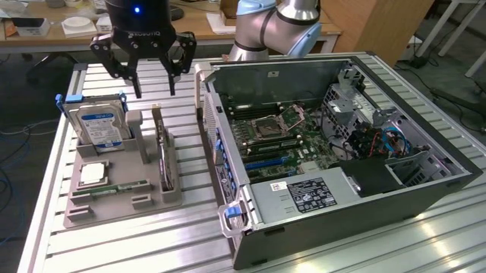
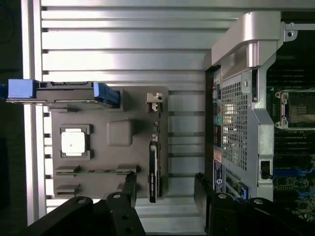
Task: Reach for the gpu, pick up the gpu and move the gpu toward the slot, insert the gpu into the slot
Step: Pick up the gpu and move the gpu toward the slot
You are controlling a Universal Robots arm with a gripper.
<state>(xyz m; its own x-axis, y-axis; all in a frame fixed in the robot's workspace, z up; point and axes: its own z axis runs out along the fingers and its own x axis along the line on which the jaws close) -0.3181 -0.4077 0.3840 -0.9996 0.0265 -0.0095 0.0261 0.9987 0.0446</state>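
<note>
Above the gpu (image 1: 165,162) — tool (image 1: 156,91), jaws wide

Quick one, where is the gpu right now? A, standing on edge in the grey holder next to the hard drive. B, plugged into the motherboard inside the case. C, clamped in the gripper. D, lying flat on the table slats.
A: the gpu stands on edge in the grey holder beside the hard drive, while the gripper hangs open above the holder, holding nothing.
</note>
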